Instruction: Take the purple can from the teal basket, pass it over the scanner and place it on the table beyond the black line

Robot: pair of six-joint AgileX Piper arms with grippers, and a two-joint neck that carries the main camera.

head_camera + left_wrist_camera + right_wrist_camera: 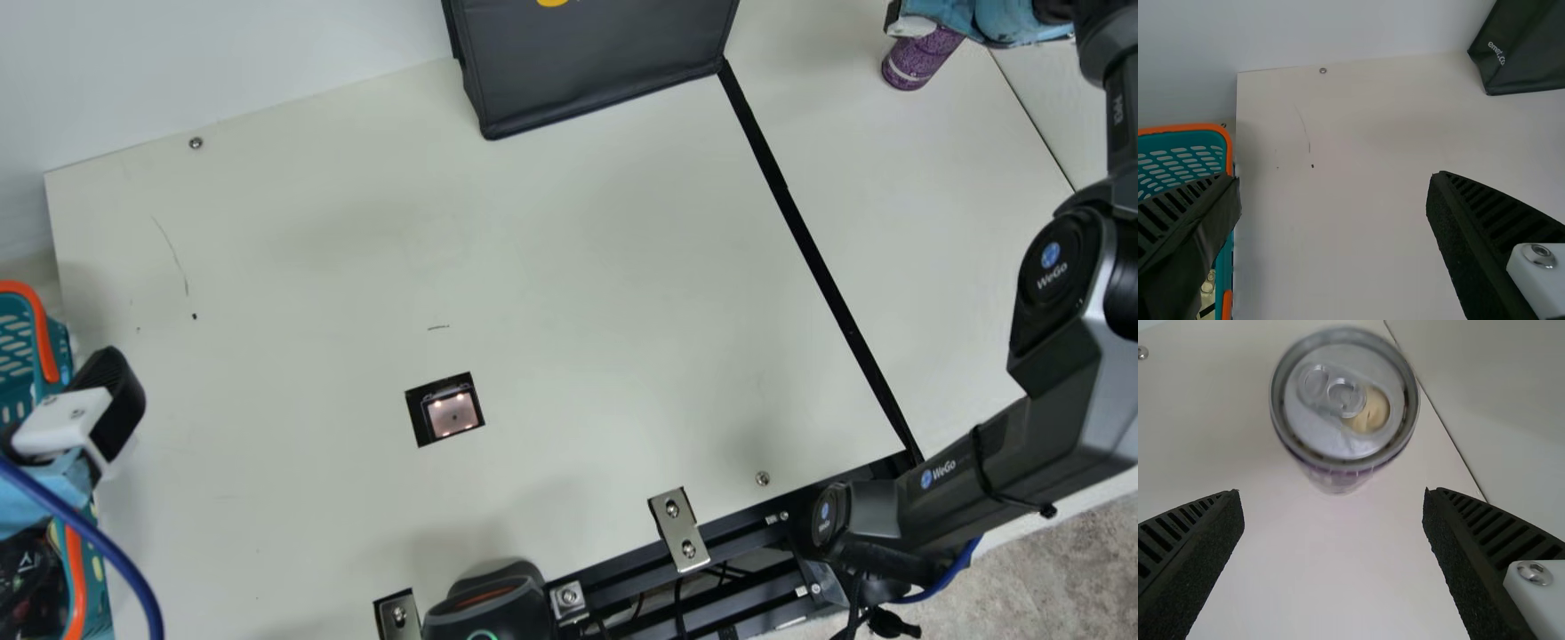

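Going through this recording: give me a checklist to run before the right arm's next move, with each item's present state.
1. Purple can beyond the black line: ok.
2. Can standing upright on the table: ok.
3. Right gripper open, its fingers off the can: ok.
4. Can read by the scanner: cannot tell.
5. Left gripper open and empty: ok.
6. Left gripper clear of the teal basket: ok.
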